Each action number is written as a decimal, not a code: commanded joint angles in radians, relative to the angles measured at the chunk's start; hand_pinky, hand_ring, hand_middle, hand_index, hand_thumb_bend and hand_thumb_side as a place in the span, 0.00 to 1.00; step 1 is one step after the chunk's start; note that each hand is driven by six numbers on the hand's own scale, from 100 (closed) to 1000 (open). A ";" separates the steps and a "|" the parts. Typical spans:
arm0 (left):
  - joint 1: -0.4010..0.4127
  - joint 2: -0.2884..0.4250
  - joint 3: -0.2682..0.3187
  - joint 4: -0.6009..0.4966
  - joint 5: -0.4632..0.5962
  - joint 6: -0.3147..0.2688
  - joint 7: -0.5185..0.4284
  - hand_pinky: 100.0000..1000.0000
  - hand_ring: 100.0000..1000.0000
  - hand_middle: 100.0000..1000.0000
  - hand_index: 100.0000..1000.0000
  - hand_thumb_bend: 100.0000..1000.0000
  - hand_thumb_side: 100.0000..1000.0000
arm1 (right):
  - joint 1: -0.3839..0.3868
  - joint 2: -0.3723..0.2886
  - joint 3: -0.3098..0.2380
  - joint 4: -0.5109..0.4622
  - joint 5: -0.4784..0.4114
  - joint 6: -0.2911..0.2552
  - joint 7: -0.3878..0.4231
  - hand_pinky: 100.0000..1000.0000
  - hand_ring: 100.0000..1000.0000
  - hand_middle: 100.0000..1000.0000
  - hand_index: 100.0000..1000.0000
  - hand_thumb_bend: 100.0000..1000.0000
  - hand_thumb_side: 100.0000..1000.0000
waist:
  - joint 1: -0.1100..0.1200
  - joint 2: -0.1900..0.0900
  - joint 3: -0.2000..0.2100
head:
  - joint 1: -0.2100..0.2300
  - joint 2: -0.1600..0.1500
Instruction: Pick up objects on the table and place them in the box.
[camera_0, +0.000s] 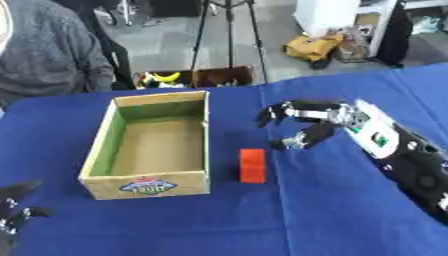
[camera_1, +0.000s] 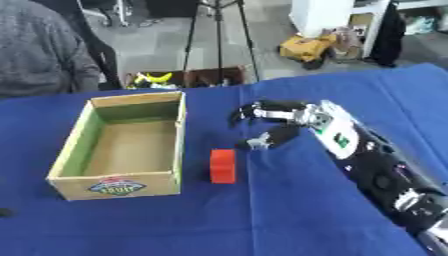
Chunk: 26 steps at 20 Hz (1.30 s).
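Covering the desk (camera_0: 332, 210): blue cloth, matt, lying smooth with faint creases. Showing as plain brown cardboard: the box (camera_0: 194, 150), dull inside, green printed paper lining the inner walls, a glossy-looking printed label on the front. Looking like matt red plastic or painted wood: the block (camera_0: 252, 165), smooth-faced. Appearing as black plastic with silver metal parts, slightly shiny: the right hand (camera_0: 302, 120).

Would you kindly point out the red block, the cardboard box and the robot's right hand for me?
red block (camera_0: 252, 165), left eye view, on its top face.
cardboard box (camera_0: 147, 186), left eye view, on its near outer wall by the label.
right hand (camera_0: 317, 111), left eye view, on the back of the hand.
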 joint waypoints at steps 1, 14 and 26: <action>-0.012 0.009 -0.001 -0.023 0.004 0.000 -0.004 0.48 0.80 0.61 0.63 0.00 0.99 | -0.024 -0.002 0.003 0.013 0.093 -0.003 -0.056 0.75 1.00 0.89 0.87 0.39 0.91 | -0.002 -0.012 0.005 | -0.007 -0.009; -0.014 0.005 0.000 -0.023 0.004 0.000 -0.003 0.48 0.80 0.61 0.63 0.00 0.99 | -0.032 0.050 0.029 0.057 0.293 -0.048 -0.155 0.75 1.00 0.89 0.89 0.43 0.99 | -0.003 -0.010 0.010 | -0.025 -0.006; -0.017 0.008 0.003 -0.022 -0.001 0.000 0.001 0.48 0.80 0.61 0.63 0.00 0.99 | -0.032 0.051 0.033 0.019 0.304 -0.063 -0.143 0.75 1.00 0.88 0.89 0.42 1.00 | -0.014 -0.016 0.001 | -0.027 -0.007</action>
